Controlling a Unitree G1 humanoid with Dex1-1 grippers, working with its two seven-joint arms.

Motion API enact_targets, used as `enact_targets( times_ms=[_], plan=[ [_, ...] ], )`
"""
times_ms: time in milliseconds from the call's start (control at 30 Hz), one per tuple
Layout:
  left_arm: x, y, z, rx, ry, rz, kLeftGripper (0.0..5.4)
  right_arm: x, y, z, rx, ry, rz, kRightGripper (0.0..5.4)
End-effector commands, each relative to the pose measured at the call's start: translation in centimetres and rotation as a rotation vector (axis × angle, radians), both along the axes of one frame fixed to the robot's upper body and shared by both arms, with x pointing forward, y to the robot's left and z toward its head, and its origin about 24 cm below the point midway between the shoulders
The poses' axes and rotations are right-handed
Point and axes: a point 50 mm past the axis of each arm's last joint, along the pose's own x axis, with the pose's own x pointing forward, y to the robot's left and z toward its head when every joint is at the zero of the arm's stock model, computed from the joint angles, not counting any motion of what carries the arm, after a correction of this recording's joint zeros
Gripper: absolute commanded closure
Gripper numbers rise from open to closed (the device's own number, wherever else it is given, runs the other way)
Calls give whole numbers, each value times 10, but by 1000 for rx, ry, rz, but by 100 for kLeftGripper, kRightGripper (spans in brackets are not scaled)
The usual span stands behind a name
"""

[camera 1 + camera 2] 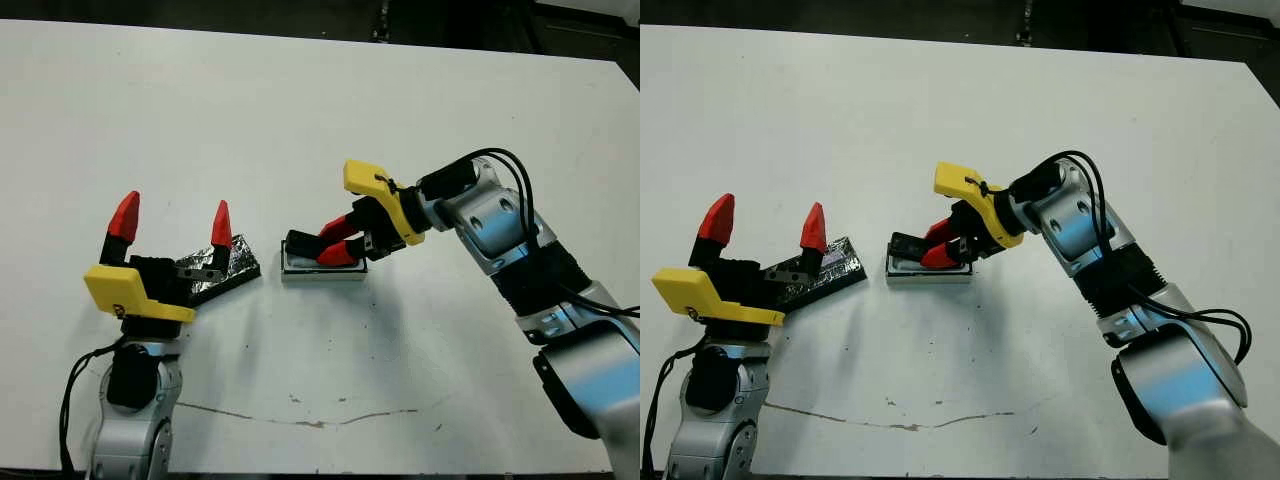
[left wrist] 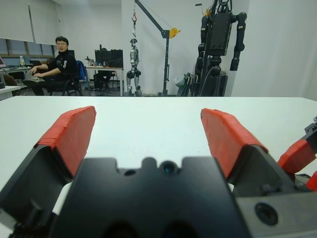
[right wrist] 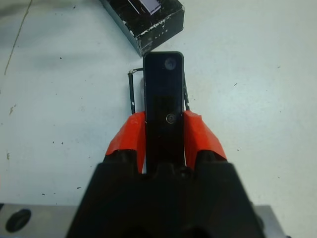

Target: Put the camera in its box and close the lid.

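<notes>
My right gripper [image 1: 333, 246] is shut on the camera [image 3: 163, 89], a black bar that sticks out from between its red fingers [image 3: 202, 136]. The camera hangs low over the box [image 1: 322, 272], a small black-rimmed tray at the table's middle. In the right wrist view the box's thin rim [image 3: 132, 94] shows on either side of the camera. The lid [image 1: 228, 266], flat, black and crinkly-glossy, lies left of the box. Just above and left of the lid my left gripper [image 1: 174, 218] stands open with nothing between its fingers [image 2: 69, 134].
The white table [image 1: 300, 120] stretches far behind the box. A thin dark crack line [image 1: 300, 418] runs near its front edge. Beyond the table, the left wrist view shows a seated person [image 2: 57, 62], a hoist and a hanging robot [image 2: 220, 34].
</notes>
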Motion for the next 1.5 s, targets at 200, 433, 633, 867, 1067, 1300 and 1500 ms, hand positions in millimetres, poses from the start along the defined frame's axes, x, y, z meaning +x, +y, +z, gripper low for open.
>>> enact_targets(
  times_ms=[200, 433, 633, 867, 1067, 1300, 1500],
  plan=[
    [-2, 1, -4, 6, 20, 8, 0, -1, -13, -5, 9, -24, 16, 374],
    [-2, 1, -4, -1, 14, 3, 0, 1, -26, -4, -3, -53, -6, 374],
    [-2, 1, -4, 2, 13, 7, 0, 2, -35, -7, -35, -56, -26, 374],
    [-3, 1, -4, 6, 17, 13, 0, 1, -35, -9, -62, -11, -53, 374],
    [-3, 0, -4, -3, 22, 13, 0, 0, -32, -10, -72, -9, -44, 374],
    [-3, 0, -4, 0, 14, 9, 0, -1, -31, -12, -80, -6, -50, 374],
    [-3, 0, -4, -4, 15, 6, 0, -1, -30, -13, -51, -2, -3, 306]
  ],
)
